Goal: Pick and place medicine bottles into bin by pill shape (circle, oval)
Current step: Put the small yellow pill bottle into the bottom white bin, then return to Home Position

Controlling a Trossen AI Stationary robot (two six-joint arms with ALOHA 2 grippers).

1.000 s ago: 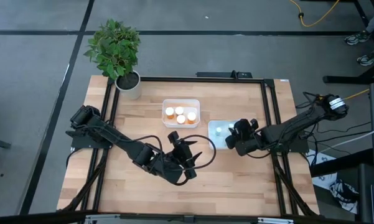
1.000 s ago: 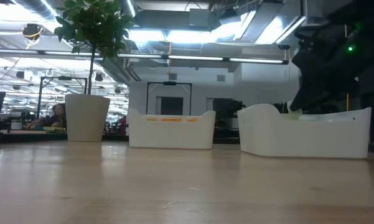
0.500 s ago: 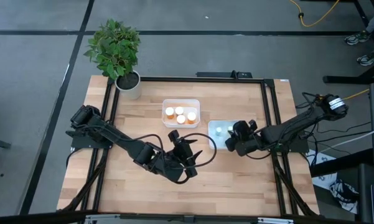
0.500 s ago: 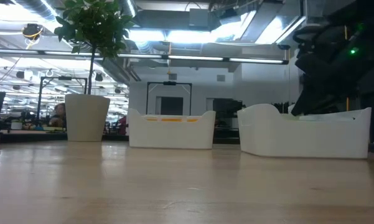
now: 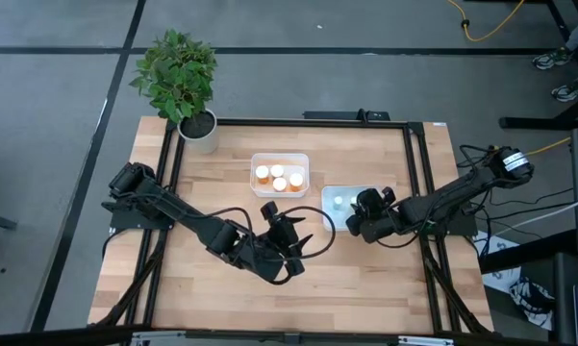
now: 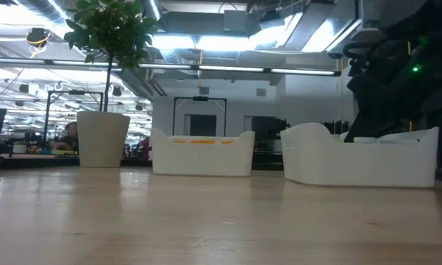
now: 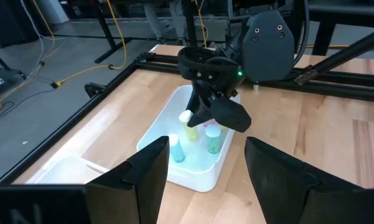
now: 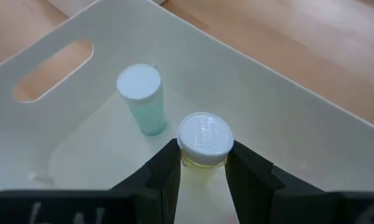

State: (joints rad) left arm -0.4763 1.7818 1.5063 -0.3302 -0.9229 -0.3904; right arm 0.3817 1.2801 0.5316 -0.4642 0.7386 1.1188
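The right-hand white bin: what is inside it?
Bin: two teal bottles, plus a yellow bottle gripped by the right hand. That hand hides part of the floor.

Four orange bottles (image 5: 278, 177) stand white-capped in one bin; pastel bottles (image 7: 193, 137) stand upright in the other.

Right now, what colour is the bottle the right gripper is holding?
Pale yellow with a white cap, clearest in the right wrist view: bottle, right gripper.

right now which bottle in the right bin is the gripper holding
The yellow bottle: it sits between the right gripper's fingers, inside the right bin. The teal bottle beside it stands free.
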